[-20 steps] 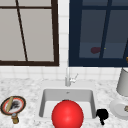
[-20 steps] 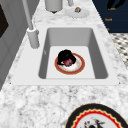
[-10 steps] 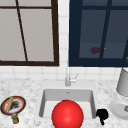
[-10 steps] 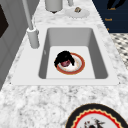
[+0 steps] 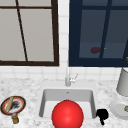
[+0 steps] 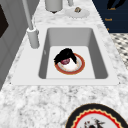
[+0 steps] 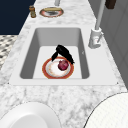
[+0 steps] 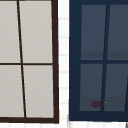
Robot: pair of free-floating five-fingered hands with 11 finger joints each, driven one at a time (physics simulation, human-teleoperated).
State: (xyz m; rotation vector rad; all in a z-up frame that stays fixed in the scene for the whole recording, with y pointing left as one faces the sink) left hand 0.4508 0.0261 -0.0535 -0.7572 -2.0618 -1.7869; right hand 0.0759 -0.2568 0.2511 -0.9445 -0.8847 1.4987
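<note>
Right hand point(image 7: 62, 52) arches over the fruit point(image 7: 63, 65), at 2 o'clock on the plate point(image 7: 47, 72) in the sink point(image 7: 27, 57) — can't tell if it's clamped. Best to grip the fruit's middle and lift straight — no dragging the plate.

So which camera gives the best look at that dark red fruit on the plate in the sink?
The right side view: the round dark red fruit lies unobstructed on the orange-rimmed plate. In the left side view a black hand partly hides it. In the front view a red ball blocks it.
</note>
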